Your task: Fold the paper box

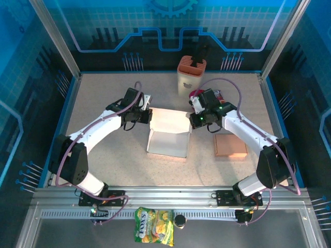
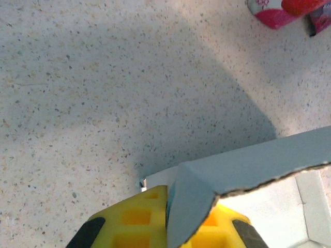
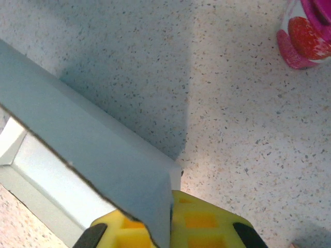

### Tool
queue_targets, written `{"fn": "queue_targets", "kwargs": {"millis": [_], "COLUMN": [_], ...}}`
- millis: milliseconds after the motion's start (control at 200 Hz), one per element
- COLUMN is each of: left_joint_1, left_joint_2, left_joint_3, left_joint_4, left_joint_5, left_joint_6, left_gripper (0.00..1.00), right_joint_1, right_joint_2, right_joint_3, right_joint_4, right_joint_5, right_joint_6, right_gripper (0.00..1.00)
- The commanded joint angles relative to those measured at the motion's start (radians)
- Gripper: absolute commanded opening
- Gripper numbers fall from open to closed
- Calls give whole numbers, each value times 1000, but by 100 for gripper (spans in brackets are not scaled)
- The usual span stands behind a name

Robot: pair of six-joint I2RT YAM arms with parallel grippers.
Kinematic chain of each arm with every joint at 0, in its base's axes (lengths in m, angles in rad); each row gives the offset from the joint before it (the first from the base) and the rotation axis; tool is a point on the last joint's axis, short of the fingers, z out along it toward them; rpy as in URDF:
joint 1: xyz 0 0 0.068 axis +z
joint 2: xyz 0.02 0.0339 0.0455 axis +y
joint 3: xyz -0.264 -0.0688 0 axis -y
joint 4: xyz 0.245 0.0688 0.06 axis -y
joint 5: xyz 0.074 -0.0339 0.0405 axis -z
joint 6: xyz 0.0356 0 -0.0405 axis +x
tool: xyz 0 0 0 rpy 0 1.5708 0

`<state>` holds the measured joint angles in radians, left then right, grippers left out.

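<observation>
We see the paper box (image 1: 168,135) approx mid-table (image 1: 103,98), white, top open, its back panel reaching toward the far side; how steeply that panel tilts we can't tell from the overhead view. The left tool (image 1: 146,114) sits at the panel's far-left corner and the right tool (image 1: 195,120) at its far-right corner, both arms bent inward toward the box. In the left wrist view a grey cardboard flap w/ a raw torn-looking edge runs down betw. the yellow pads (image 2: 134,219), so that tool is clamped on the box's wall. Same on the right wrist: the panel's corner drops betw. the yellow pads (image 3: 201,222), tool closed on the cardboard, and the white inside of the box shows to the lower left. Both wrist views show the panel throwing a shadow on the speckled table. Other items: a flat tan carton (image 1: 230,145) just right of the box, not touching; an orange-topped cup (image 1: 191,72) at the far edge w/ sth dark inside; a pink packet (image 1: 195,94) near the right tool; a yellow-green snack bag (image 1: 154,232) on the near rail.
</observation>
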<state>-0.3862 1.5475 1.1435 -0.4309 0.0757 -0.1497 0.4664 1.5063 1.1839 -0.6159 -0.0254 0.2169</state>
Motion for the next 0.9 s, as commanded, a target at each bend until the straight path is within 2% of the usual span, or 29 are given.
{"fn": "queue_targets", "kwargs": {"millis": [0, 240, 350, 540, 680, 895], "left_joint_1": [-3, -13, -4, 19, 20, 16], "left_joint_2": [-53, -83, -124, -184, -227, -306], "left_joint_3": [-7, -29, -81, -185, -296, -494], "left_joint_4": [40, 83, 152, 296, 427, 693], "left_joint_5": [-55, -154, -195, -158, -129, -90], "left_joint_6": [-113, -216, -221, -222, -219, -219], "left_gripper": [0, 0, 0, 0, 0, 0], "right_joint_1": [32, 110, 131, 152, 186, 211], "right_joint_2": [18, 95, 122, 150, 109, 43], "right_joint_3": [46, 123, 152, 134, 28, -247], "right_joint_4": [7, 99, 175, 363, 520, 853], "right_joint_5": [59, 116, 135, 109, 133, 125], "right_joint_6": [151, 400, 437, 461, 442, 366], "right_gripper": [0, 0, 0, 0, 0, 0]}}
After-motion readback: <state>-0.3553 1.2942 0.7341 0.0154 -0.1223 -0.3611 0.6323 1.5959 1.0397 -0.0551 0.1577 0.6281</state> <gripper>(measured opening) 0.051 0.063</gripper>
